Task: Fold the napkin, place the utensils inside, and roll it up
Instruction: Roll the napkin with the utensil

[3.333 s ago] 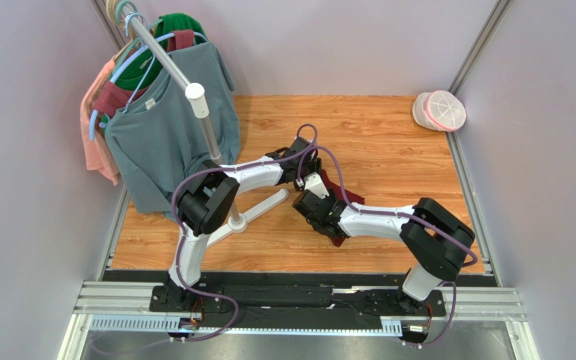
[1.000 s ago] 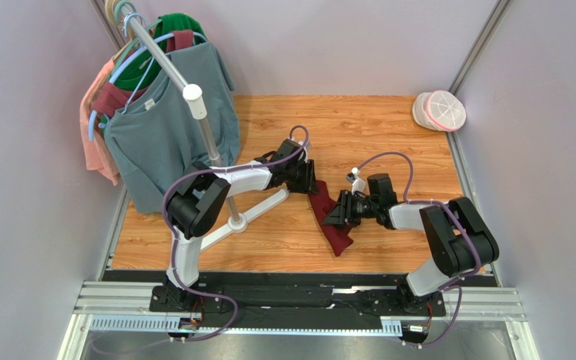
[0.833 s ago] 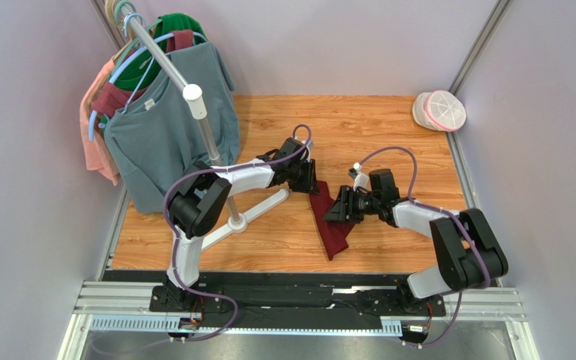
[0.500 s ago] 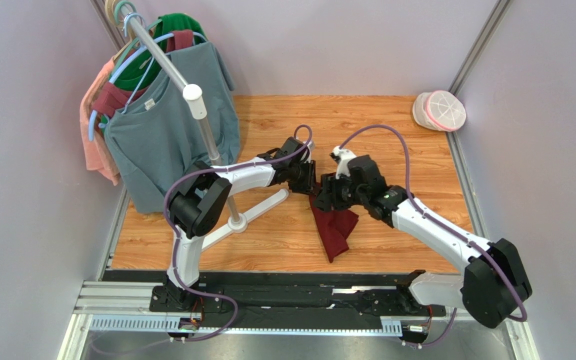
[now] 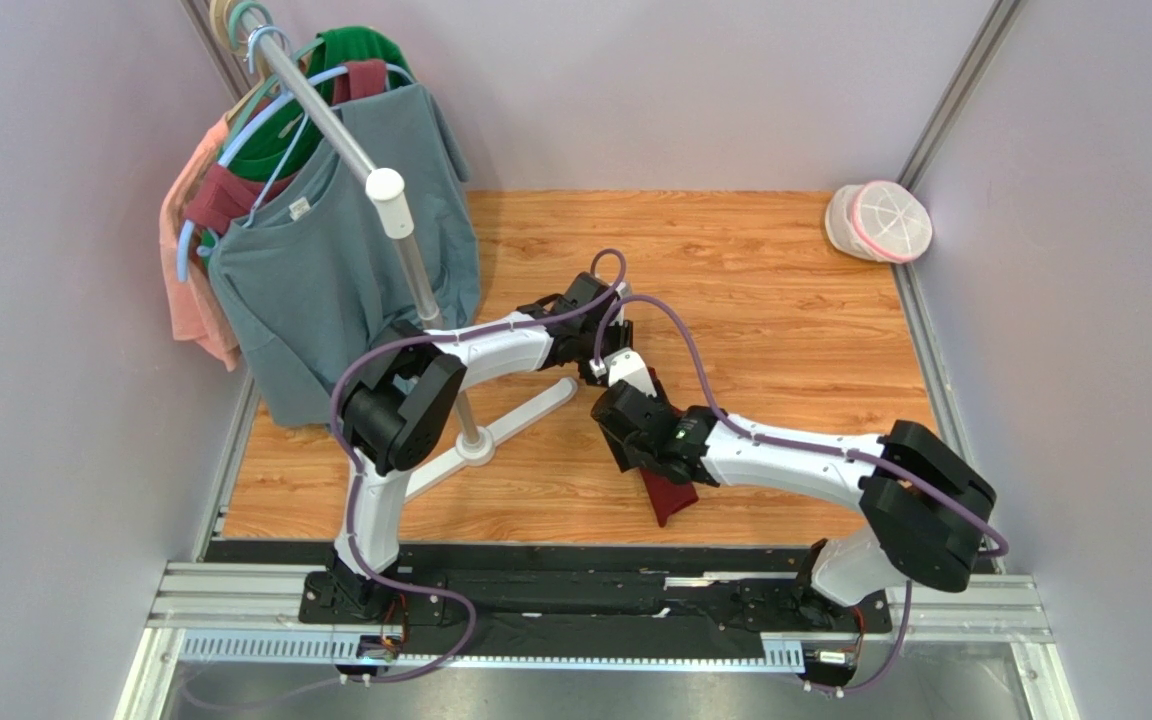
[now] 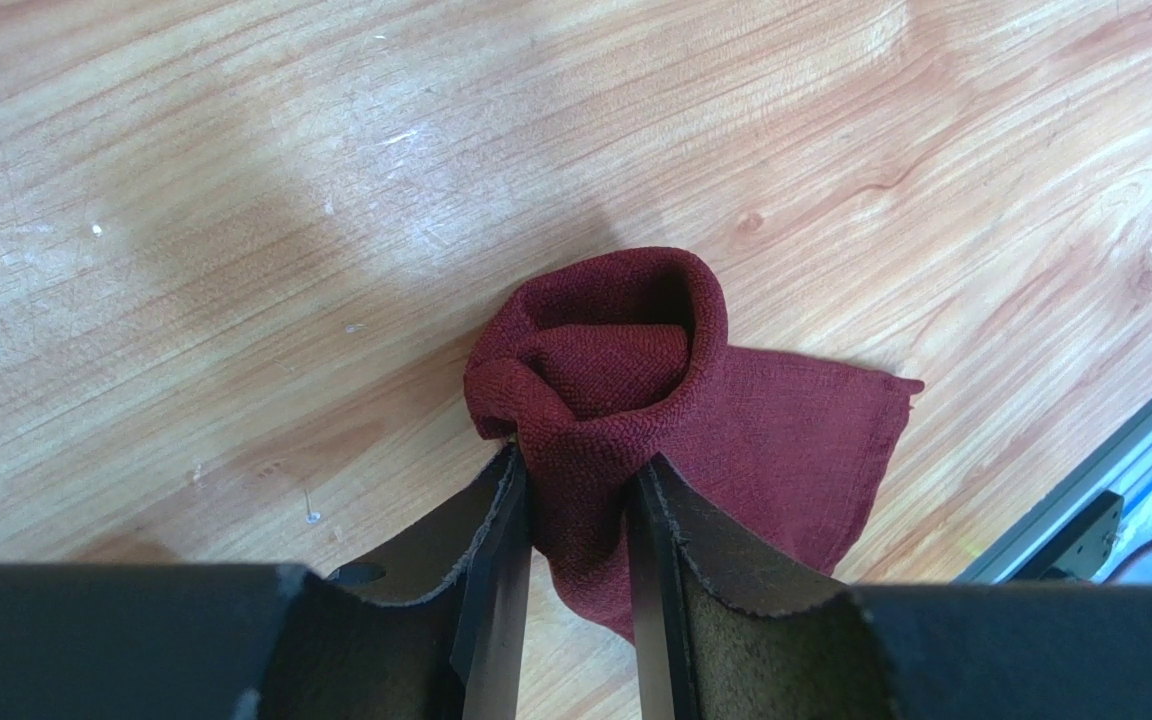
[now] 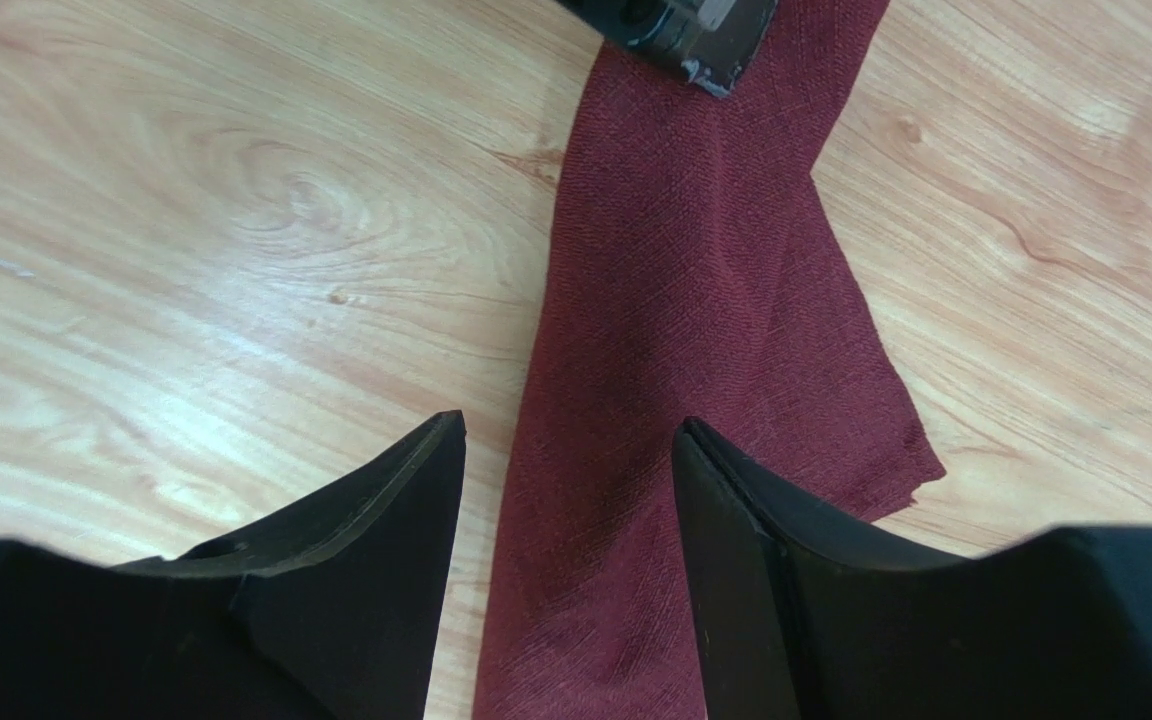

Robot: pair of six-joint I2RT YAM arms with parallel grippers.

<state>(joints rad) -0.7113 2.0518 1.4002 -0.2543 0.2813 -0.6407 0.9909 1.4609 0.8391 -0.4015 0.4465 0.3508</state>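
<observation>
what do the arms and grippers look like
Both the left arm and right arm have white links, bulky black joints and a purple cable looped alongside. The left gripper and right gripper have flat, tapered dark fingers. No markings show.

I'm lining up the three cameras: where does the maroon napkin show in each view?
Top external: napkin below-right of picture centre, mostly under the right arm.
Left wrist: centre, its curled end pinched by the left gripper.
Right wrist: long strip, top to bottom, right of centre.
Shared landmark: the left gripper on the napkin's far end.
</observation>
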